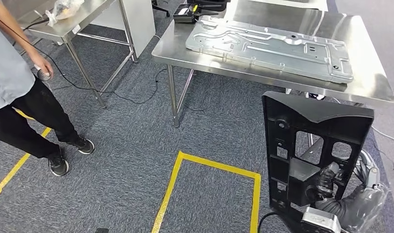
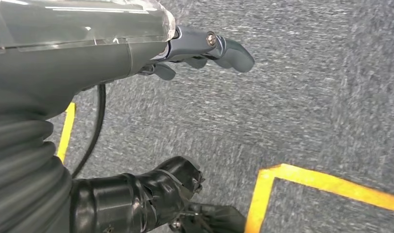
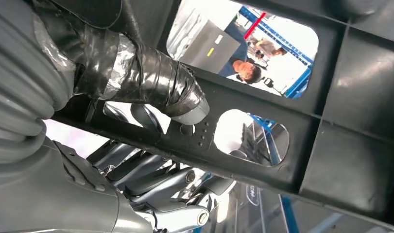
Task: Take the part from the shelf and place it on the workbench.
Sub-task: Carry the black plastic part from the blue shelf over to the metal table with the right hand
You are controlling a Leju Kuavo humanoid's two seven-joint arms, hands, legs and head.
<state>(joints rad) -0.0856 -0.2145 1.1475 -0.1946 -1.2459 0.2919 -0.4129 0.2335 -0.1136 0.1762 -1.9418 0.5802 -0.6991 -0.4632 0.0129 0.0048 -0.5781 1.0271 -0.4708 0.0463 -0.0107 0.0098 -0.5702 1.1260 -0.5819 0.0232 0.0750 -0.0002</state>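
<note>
**A:** Where is the black plastic part [image 1: 301, 145] in this shot?

**B:** At four o'clock in the head view, held upright above the grey carpet [image 1: 136, 145], just in front of the near edge of the steel workbench [image 1: 369, 77]. It is a flat frame with several cut-out windows.

**A:** And relative to the hand?

**B:** The right hand [image 1: 331, 182] grips it at the lower end, at about five o'clock of the part, fingers wrapped around its outer edge. In the right wrist view the taped thumb [image 3: 151, 82] lies on one side of a crossbar of the part [image 3: 360, 145] and the grey fingers [image 3: 156, 177] curl on the other.

**A:** Its long axis?

**B:** Near vertical, running six to twelve o'clock, top edge toward the workbench, broad face toward the camera.

**A:** The left hand?

**B:** The left hand [image 2: 204, 48] hangs over the carpet, holding nothing, fingers loosely curved.

**A:** Surroundings?

**B:** A pressed metal panel [image 1: 267, 46] lies on the workbench; yellow floor tape [image 1: 209, 167] at six o'clock; a person [image 1: 20, 97] stands at nine o'clock.
</note>
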